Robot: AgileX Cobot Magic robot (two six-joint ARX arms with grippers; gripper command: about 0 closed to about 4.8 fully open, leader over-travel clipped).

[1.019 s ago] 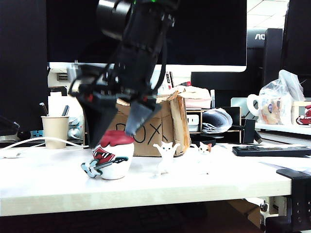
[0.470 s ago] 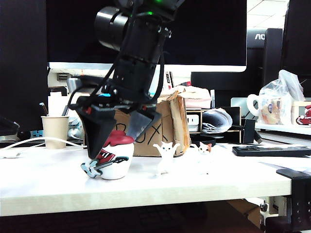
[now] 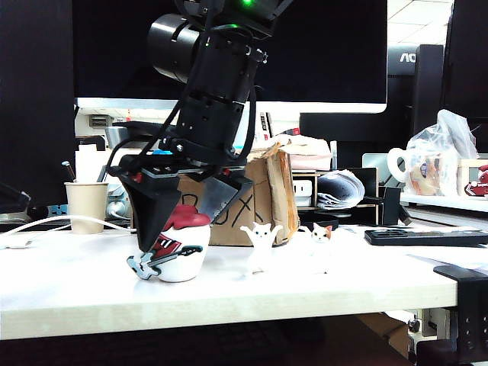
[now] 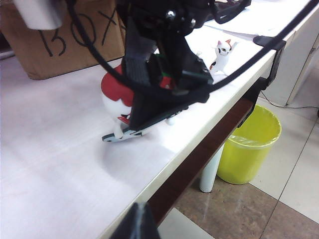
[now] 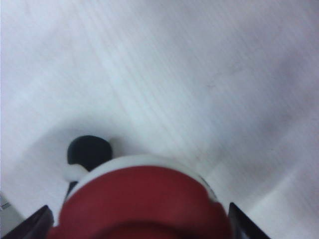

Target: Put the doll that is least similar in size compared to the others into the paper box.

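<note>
1. Three figures stand lower centre: one big doll (image 3: 177, 245), two small white cats (image 3: 261, 245), with one paper box (image 3: 252, 200) behind.
2. The right gripper (image 3: 185, 217) is spread wide, straddling the doll's red top, not clamping it.
3. The left gripper (image 4: 137, 225) shows only a dark tip; it is shut, holding nothing.
4. The pale surface (image 3: 76, 282) sits among office monitors.

Doll (image 3: 177, 242) is showing a smooth, glossy finish, white body under dark-red top. Box (image 3: 259, 206) is presenting as rough brown cardboard, matt, with torn edges. Table (image 3: 320, 286) is showing pale wood grain, faintly sheened. Right gripper (image 3: 183, 217) is appearing as black matt plastic.
</note>
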